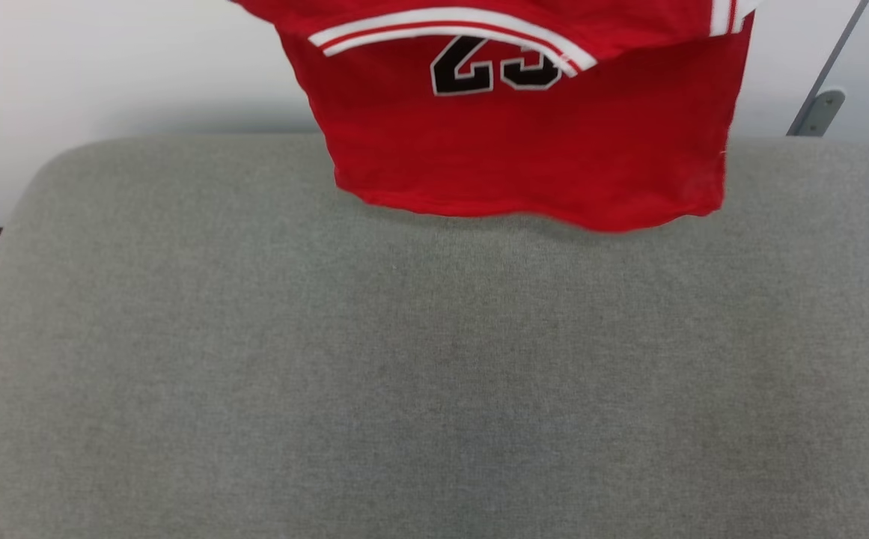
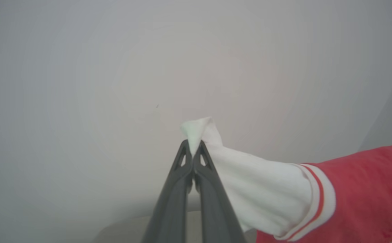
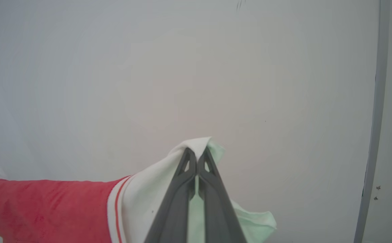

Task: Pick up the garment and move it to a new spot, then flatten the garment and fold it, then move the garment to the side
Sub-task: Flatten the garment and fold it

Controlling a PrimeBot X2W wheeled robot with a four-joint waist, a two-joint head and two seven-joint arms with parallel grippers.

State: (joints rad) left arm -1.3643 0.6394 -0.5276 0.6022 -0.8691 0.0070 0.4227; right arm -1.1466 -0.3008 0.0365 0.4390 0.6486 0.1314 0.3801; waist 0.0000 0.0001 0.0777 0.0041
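Left tool (image 2: 192,144) and right tool (image 3: 197,151) pinch white-sleeved red garment (image 1: 524,150).

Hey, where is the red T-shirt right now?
The red T-shirt hangs at the head view's top, right of centre, its hem over the far edge of the grey cushion; the left gripper and the right gripper each pinch a white sleeve.

The shirt (image 1: 524,150) is bright red w/ white short sleeves, thin red-&-white stripe trim at the seams, and a black no. outlined in white on the body (tops of the digits hidden by a folded-over striped band). It hangs in the air, stretched wide btwn its two sleeve tips. The bottom hem, slightly wavy, hangs over the far edge of the grey pad (image 1: 404,374); touching or not, can't tell.
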